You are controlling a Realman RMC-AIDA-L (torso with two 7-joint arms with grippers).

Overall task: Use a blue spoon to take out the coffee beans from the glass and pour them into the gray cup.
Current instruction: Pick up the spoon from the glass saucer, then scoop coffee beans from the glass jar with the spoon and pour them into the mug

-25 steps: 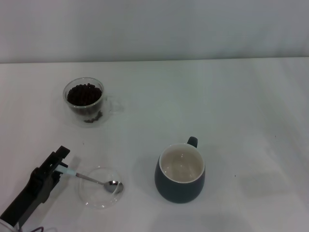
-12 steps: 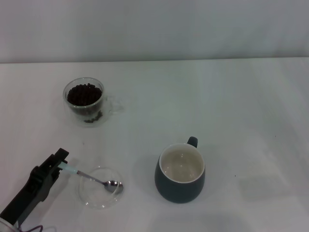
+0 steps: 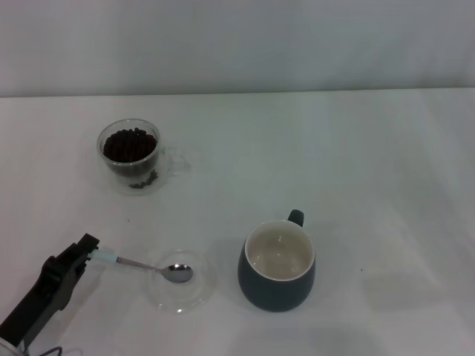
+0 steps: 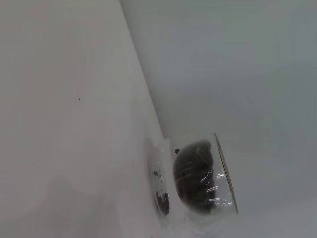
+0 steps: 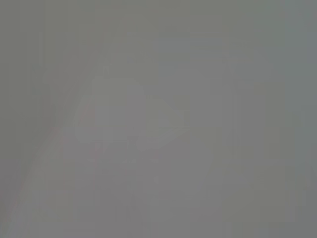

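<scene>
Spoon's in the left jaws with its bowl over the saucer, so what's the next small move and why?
Probably lift the spoon clear and carry it toward the glass. The left gripper has the pale handle; the spoon's bowl sits over the saucer, empty. The coffee beans are all in the glass and the gray cup holds none, so scooping comes first.

I see no writing anywhere: nothing printed on the glass [image 3: 131, 154], nothing on the gray cup [image 3: 277, 268], no mark on the blue spoon [image 3: 145, 265], no label or number on the tabletop [image 3: 356, 163].
</scene>
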